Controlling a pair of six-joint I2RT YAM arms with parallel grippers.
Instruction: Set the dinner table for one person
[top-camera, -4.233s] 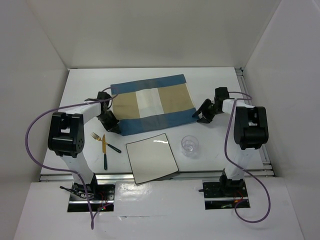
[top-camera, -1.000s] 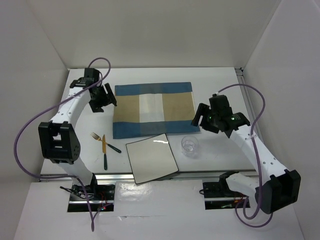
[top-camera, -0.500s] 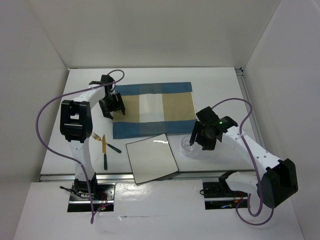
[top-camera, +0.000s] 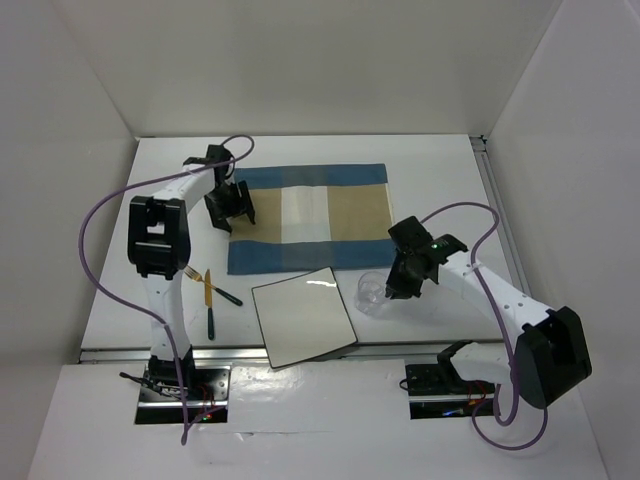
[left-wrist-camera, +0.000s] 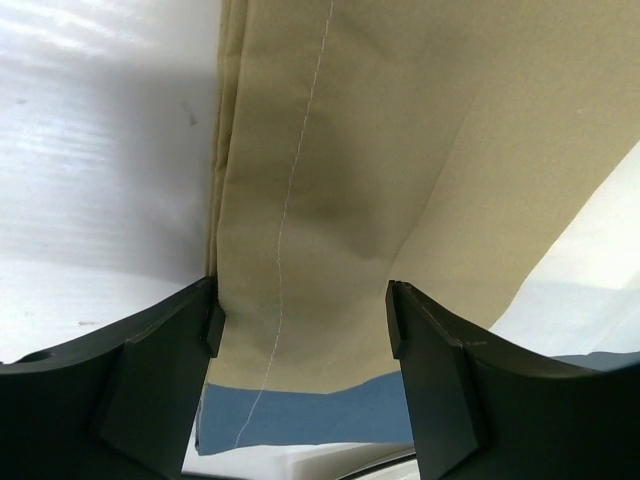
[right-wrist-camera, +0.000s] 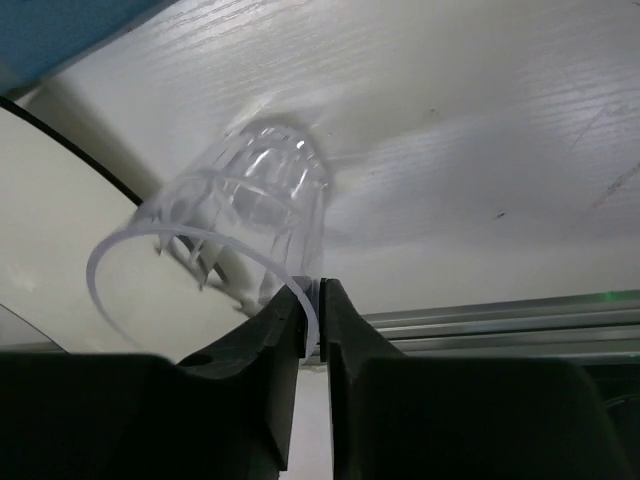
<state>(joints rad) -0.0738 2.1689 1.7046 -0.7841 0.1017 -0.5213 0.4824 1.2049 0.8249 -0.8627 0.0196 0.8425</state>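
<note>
L gripper (top-camera: 232, 207) sat at 10 o'clock in top view, 2 fingers (left-wrist-camera: 160, 370) spread wide. R arm stretched low toward 10 o'clock from its elbow, R gripper (right-wrist-camera: 311, 300) pinched tight on glass (right-wrist-camera: 240, 210) rim.

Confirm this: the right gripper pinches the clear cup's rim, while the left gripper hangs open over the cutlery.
Not quite. The left gripper hangs open over the left edge of the striped placemat, not the cutlery, which lies nearer the arm bases; the left wrist view shows cloth under its fingers. The right gripper does pinch the rim of the clear cup.
</note>
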